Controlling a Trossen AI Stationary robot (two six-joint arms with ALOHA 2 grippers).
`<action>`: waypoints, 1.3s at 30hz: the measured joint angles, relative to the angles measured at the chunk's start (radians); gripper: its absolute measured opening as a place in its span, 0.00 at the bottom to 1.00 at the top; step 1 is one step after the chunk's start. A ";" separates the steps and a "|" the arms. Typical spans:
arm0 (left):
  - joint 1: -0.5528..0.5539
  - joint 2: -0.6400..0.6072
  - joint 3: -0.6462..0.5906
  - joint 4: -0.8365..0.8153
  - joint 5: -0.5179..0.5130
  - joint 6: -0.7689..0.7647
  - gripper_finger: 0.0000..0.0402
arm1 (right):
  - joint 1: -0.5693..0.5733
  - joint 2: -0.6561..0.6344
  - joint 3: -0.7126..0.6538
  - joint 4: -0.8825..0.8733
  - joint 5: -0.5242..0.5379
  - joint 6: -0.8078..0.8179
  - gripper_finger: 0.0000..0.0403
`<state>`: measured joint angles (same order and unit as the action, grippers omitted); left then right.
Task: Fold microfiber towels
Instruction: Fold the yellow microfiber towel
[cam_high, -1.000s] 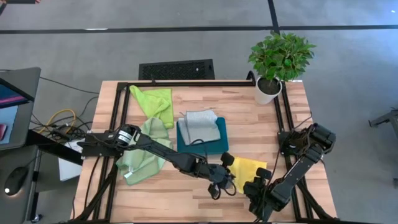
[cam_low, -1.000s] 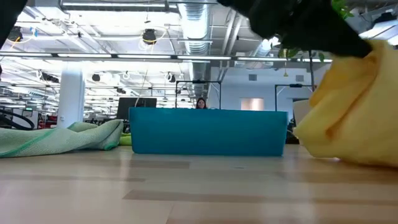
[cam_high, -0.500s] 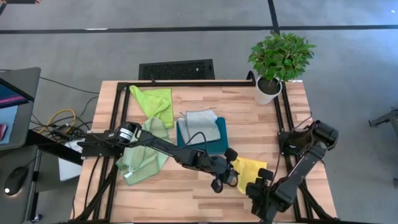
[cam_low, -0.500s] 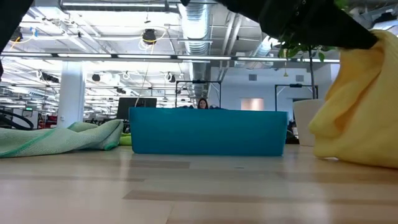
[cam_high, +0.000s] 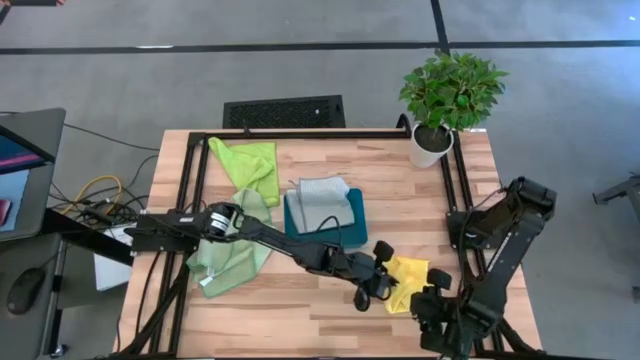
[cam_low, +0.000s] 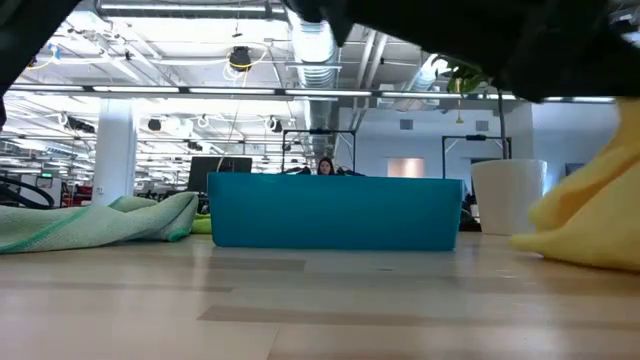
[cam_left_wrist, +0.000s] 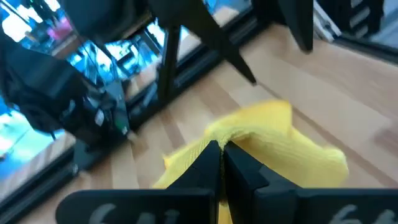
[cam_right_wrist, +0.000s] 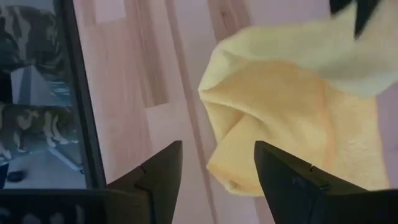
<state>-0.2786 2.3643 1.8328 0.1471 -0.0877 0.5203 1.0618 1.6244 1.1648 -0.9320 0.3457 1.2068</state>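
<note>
The left gripper pinched the yellow towel at five o'clock; the right gripper hovered open beside it. Grey towel lay folded on the tray; both green ones looked untouched.

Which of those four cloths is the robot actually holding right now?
The yellow microfiber towel. The left gripper is pinched shut on its bunched edge, while the lime green, sage green and grey towels lie untouched.
</note>
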 joint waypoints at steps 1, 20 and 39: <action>0.001 0.014 0.023 -0.014 0.002 0.006 0.00 | 0.005 -0.010 0.000 -0.009 0.000 0.000 0.56; 0.017 0.178 0.241 -0.062 0.004 -0.022 0.04 | 0.058 -0.055 -0.001 -0.062 -0.003 0.085 0.56; 0.016 0.191 0.240 0.005 0.056 -0.085 0.36 | 0.056 -0.054 -0.001 -0.062 -0.003 0.095 0.56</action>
<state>-0.2627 2.5553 2.0727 0.1516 -0.0312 0.4349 1.1179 1.5700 1.1641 -0.9943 0.3424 1.3021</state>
